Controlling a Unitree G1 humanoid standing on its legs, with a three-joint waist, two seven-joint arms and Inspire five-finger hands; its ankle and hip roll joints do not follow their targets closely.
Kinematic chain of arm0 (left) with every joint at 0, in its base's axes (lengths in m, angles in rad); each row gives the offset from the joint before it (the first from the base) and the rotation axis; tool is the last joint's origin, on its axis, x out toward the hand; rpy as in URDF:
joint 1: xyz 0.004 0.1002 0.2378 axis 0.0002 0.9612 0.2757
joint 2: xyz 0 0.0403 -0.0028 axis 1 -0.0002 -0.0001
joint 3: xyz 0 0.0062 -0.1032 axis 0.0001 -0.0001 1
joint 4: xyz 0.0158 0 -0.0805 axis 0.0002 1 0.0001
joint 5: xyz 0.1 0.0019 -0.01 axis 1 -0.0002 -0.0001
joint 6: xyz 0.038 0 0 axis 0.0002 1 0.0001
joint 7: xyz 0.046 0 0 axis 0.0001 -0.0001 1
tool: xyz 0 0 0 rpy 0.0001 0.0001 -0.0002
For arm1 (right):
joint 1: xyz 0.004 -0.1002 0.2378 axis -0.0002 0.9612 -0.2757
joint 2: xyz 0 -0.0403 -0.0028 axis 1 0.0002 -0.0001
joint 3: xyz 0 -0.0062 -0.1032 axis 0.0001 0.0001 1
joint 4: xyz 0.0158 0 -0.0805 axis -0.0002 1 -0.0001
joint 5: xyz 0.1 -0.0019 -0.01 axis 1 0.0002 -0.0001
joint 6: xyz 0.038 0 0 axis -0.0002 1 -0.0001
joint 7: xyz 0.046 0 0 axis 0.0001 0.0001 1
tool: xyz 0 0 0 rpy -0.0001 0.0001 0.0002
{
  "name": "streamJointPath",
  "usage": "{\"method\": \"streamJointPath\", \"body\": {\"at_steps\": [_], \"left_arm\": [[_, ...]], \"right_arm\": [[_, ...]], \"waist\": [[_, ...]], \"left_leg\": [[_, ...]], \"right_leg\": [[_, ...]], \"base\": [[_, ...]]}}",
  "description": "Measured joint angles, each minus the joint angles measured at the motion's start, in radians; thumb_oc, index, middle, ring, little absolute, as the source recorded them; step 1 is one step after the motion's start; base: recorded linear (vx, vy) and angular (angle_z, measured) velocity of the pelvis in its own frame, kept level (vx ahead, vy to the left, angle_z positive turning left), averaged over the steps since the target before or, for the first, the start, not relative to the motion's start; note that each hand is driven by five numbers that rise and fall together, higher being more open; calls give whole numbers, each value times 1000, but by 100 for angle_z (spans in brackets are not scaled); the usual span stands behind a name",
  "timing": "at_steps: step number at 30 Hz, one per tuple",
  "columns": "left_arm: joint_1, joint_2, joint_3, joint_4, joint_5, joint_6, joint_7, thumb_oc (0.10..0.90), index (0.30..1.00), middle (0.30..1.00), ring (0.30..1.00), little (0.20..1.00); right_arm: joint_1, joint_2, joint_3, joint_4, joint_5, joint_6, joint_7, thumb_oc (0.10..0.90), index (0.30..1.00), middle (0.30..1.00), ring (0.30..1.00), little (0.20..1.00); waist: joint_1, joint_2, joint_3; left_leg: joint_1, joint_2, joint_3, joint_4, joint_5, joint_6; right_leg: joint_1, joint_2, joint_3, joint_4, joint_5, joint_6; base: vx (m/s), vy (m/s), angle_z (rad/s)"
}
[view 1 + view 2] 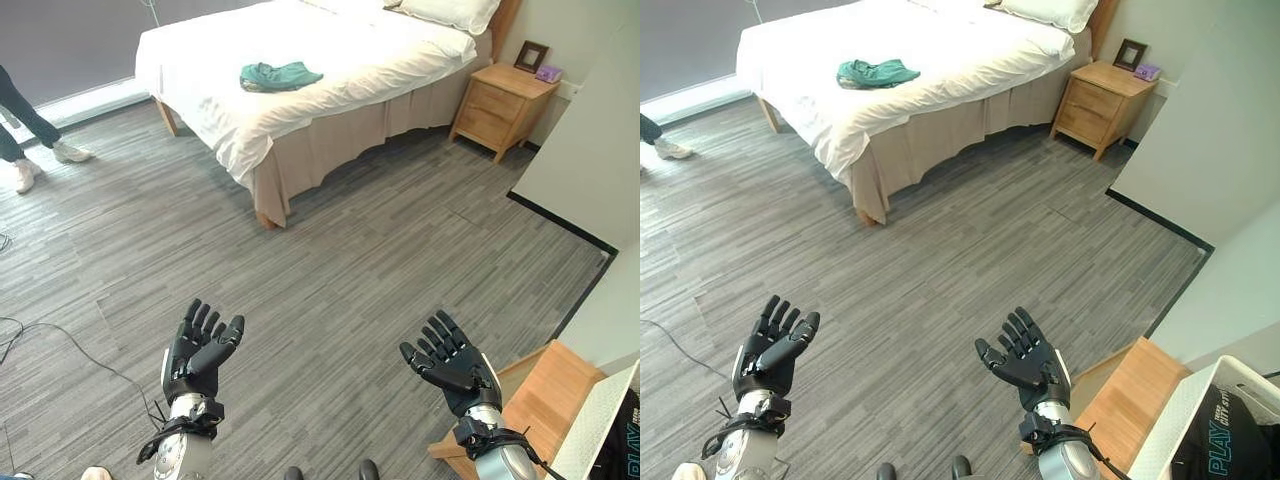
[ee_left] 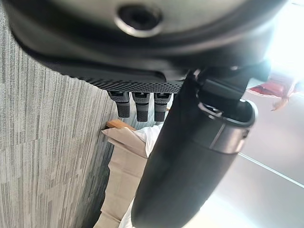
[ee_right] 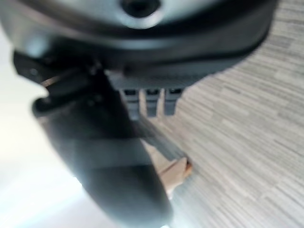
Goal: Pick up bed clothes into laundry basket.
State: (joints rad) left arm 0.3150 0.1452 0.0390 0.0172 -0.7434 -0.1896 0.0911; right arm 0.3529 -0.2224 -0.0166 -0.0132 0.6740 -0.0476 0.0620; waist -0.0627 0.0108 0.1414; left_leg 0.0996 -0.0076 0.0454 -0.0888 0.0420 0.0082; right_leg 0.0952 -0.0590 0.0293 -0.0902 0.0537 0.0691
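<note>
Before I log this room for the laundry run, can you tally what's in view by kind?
Beds: 1
Teal garments on the bed: 1
Pillows: 1
Nightstands: 1
Picture frames on the nightstand: 1
White laundry baskets: 1
Open robot hands: 2, left hand and right hand
Total: 8

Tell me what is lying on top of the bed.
On the bed lie a crumpled teal garment on the white cover and a white pillow at the head. Anything beneath the cover is hidden.
</note>
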Motion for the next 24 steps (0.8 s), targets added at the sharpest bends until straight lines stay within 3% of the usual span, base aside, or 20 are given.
{"method": "streamJointPath", "body": {"at_steps": [14,16,21,24], "left_arm": [[0,0,-29,0,0,0,-15,800,900,900,900,900],[-1,1,-28,2,10,0,-2,800,900,900,900,900],[-18,32,-29,15,8,11,51,800,900,900,900,900],[-22,45,-27,11,10,20,51,800,900,900,900,900]], "right_arm": [[0,0,0,0,-21,0,0,800,900,900,900,900],[-2,1,-5,1,-45,-5,-28,800,900,900,900,900],[-36,7,-133,6,-77,-52,-158,800,900,900,900,900],[-40,-5,-147,6,-84,-59,-158,800,900,900,900,900]], "waist": [[-1,2,-2],[-12,1,-4],[-35,4,-7],[-35,-4,-6]], "left_leg": [[-2,0,-1,0,0,0],[-15,2,13,-1,0,-1],[-55,-3,-1,-4,10,-5],[-54,-3,-4,0,15,-8]], "right_leg": [[-2,0,0,0,-1,0],[-5,-6,-37,0,-1,0],[-38,-13,-69,1,2,0],[-35,-13,-80,1,1,0]], "base": [[1,3,0],[11,67,10],[-26,104,19],[11,67,6]]}}
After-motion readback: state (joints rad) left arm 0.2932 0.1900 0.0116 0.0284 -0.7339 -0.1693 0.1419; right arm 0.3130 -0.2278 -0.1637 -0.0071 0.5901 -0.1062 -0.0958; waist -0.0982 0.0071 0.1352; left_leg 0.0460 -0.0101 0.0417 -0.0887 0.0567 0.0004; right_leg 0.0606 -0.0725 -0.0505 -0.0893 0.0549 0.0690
